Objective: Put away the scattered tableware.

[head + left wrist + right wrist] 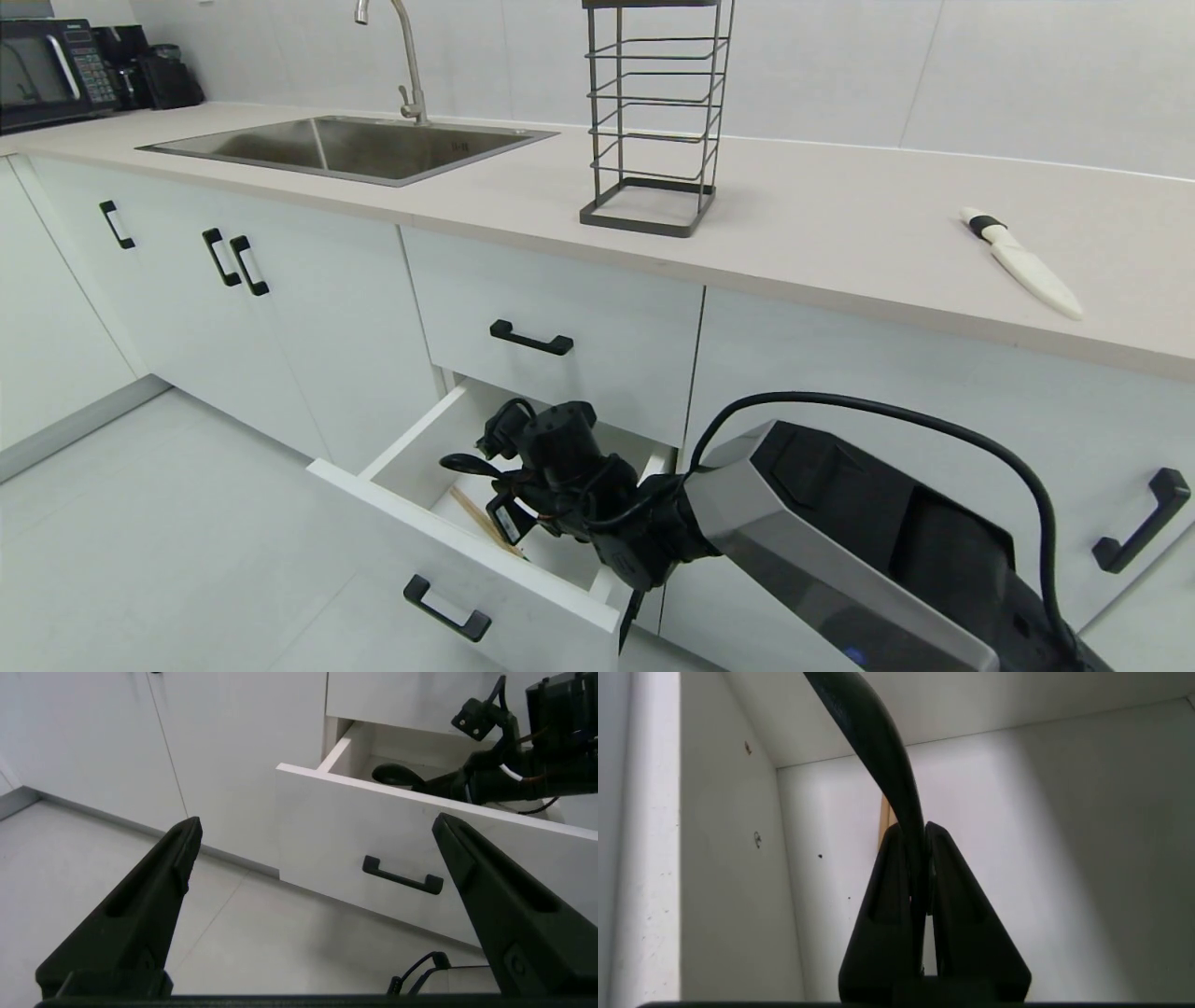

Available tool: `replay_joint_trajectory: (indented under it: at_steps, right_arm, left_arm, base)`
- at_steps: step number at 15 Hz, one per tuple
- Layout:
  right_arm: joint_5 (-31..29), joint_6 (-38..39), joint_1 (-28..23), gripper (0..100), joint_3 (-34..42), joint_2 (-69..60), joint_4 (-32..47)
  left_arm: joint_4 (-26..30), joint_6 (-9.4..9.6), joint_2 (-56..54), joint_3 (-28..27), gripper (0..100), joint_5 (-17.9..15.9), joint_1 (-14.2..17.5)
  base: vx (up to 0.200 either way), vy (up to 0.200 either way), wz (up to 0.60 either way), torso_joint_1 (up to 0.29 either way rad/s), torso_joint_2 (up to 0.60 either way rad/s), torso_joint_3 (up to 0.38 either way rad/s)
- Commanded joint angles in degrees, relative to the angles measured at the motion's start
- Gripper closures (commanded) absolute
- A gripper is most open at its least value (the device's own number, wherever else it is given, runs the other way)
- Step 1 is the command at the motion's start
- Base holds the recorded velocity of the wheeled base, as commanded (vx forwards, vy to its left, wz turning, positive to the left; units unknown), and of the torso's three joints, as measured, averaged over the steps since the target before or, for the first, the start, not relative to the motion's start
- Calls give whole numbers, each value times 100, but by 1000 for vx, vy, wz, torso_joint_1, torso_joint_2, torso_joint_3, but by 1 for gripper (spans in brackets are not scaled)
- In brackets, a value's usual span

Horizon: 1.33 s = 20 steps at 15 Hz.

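Observation:
The lower drawer (pixel 504 583) stands pulled open below the counter. Over its inside hangs my right gripper (pixel 487 478), shut on the handle of a black spoon (pixel 462 463). In the right wrist view the fingers (pixel 898 905) clamp the spoon's dark handle (pixel 873 747) above the white drawer floor. A wooden stick-like utensil (pixel 485 525) lies in the drawer beneath it. My left gripper (pixel 318 826) is open and holds nothing, low beside the cabinets, facing the drawer front (pixel 420 840). A white knife with a black band (pixel 1022 264) lies on the counter at the right.
A dark wire rack (pixel 653 121) stands mid-counter, with a steel sink (pixel 345 145) and tap to its left. A microwave (pixel 47 70) sits at the far left. Closed drawers and doors with black handles (pixel 530 338) flank the open drawer. The floor is bare.

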Motion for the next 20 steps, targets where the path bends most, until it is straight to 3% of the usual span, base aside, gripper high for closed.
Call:
replay_joint_trajectory:
  at_steps: [1, 12, 13, 20]
  right_arm:
    - [4, -1, 0, 100, -57, 130, -3]
    - [-180, 280, 9, 100, -400, 253, 480]
    - [-180, 280, 9, 0, -409, 253, 533]
    - [-180, 139, 27, 0, -444, 279, 357]
  left_arm:
    - [-2, 0, 7, 0, 0, -1, 1]
    - [-2, 0, 7, 0, 0, -1, 1]
    - [-2, 0, 7, 0, 0, -1, 1]
    - [-2, 0, 7, 0, 0, -1, 1]
  base:
    - [0, 0, 0, 0, 0, 0]
    - [0, 0, 0, 0, 0, 0]
    - [0, 0, 0, 0, 0, 0]
    - [0, 0, 0, 0, 0, 0]
